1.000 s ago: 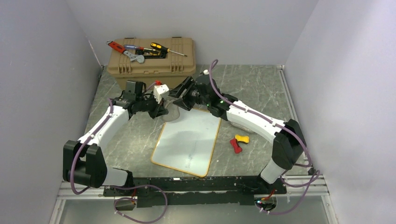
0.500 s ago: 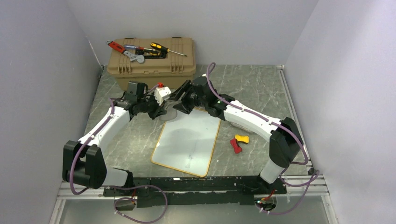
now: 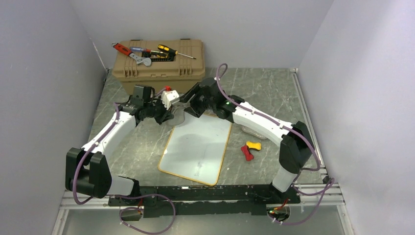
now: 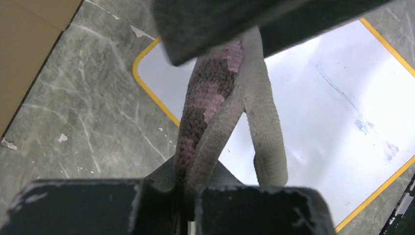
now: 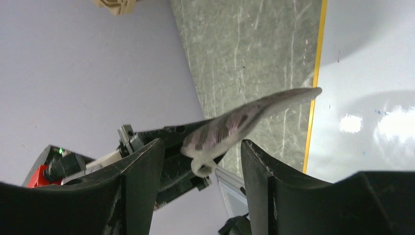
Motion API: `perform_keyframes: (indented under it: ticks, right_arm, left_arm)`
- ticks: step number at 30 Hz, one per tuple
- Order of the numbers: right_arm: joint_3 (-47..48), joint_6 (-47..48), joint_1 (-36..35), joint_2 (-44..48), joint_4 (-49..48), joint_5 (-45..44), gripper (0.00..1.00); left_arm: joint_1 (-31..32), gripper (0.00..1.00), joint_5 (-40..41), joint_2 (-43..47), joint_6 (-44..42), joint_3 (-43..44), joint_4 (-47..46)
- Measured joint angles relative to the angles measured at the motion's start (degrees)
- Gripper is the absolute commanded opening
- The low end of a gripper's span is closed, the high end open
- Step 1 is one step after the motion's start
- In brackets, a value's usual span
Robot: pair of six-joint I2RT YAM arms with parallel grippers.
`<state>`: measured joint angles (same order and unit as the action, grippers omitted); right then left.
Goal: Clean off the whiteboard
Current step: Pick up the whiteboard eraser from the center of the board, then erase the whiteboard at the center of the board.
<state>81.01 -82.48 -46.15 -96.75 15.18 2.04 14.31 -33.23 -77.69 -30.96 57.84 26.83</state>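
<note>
The whiteboard (image 3: pixel 198 147), white with an orange-tan frame, lies flat on the table between the arms. It also shows in the left wrist view (image 4: pixel 333 98) and the right wrist view (image 5: pixel 372 73). Faint blue smudges (image 4: pixel 364 125) remain on it. My left gripper (image 3: pixel 169 115) (image 4: pixel 188 196) is shut on a grey cloth with pink stains (image 4: pixel 215 98), held above the board's far left corner. The cloth's free end (image 5: pixel 244 122) hangs between the spread fingers of my right gripper (image 3: pixel 188 105) (image 5: pixel 200 161), which is open and does not pinch it.
A tan toolbox (image 3: pixel 159 61) stands at the back left with screwdrivers (image 3: pixel 171 50) and a wrench (image 3: pixel 139 58) on its lid. A red piece (image 3: pixel 247 153) and a yellow piece (image 3: pixel 253 145) lie right of the board. Walls close in on both sides.
The right gripper has barely moved, and the cloth's free end sits between its fingers. The left arm has barely moved.
</note>
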Motion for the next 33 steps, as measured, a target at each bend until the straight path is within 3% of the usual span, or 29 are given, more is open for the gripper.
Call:
perform_keyframes:
  ticks: [6, 9, 11, 16, 17, 18, 19, 21, 24, 28, 33]
  right_arm:
    - [5.55, -0.50, 0.39, -5.42, 0.72, -0.50, 0.54]
    - [5.73, -1.09, 0.39, -6.27, 0.70, -0.35, 0.37]
    - [5.70, -1.20, 0.20, -6.45, 0.72, -0.15, 0.31]
    - [5.70, -1.57, -0.33, -6.54, 0.85, 0.46, 0.32]
    - [5.70, -1.57, -0.35, -6.56, 0.83, 0.76, 0.24]
    - [5.70, -1.57, -0.37, -6.60, 0.85, 1.16, 0.07]
    - [5.70, -1.46, -0.42, -6.67, 0.83, 1.44, 0.00]
    - [5.70, -1.11, -0.55, -6.86, 0.87, 1.73, 0.00]
    - [5.70, 0.59, -0.55, -6.67, 1.84, 1.46, 0.00]
    - [3.39, 7.58, -0.48, -2.62, 8.09, 0.24, 0.00]
    - [3.58, 20.61, -0.39, 6.21, 26.56, -2.27, 0.00]
  left_arm:
    - [0.11, 0.00, 0.59, 0.22, -0.11, 0.24, 0.63]
    - [0.15, 0.00, 1.46, 0.22, -0.15, 0.24, 1.05]
    - [0.33, 0.00, 1.64, 0.22, -0.13, 0.24, 0.74]
    - [0.57, 0.00, 1.73, 0.24, -0.13, 0.24, 0.39]
    - [0.57, 0.00, 1.86, 0.22, -0.11, 0.24, 0.39]
    - [0.61, 0.00, 2.05, 0.22, -0.11, 0.24, 0.37]
    - [0.63, 0.05, 2.16, 0.22, -0.09, 0.24, 0.35]
    - [0.72, 0.24, 2.58, 0.24, 0.11, 0.24, 0.37]
    - [0.79, 0.45, 2.97, 0.22, 1.22, 0.24, 0.48]
    - [0.90, 0.56, 2.67, 0.24, 3.89, 0.24, 1.03]
    - [0.26, 0.58, 1.66, 0.02, 7.93, 0.28, 4.26]
